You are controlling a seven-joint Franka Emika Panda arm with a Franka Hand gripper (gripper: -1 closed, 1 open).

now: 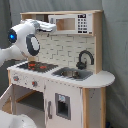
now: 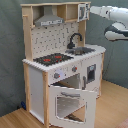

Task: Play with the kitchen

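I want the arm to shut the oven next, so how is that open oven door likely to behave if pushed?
The oven door hangs open, swung outward from the kitchen, so it probably swings on a side hinge and should close with a light push. It looks like a thin, stiff panel with a window, likely light. The tall, narrow kitchen might shift or rock if pushed hard.

A grey curtain [image 1: 116,35] hangs as the backdrop in both exterior views, its cloth falling in soft vertical folds (plain, without any pattern). In the second exterior view the curtain [image 2: 11,60] reaches down to a wooden floor [image 2: 111,107] of light brown boards, which spreads out in front of the curtain and meets its lower edge. In the first exterior view the curtain fills the whole background, darker toward the first exterior view's left and lighter toward the first exterior view's right.
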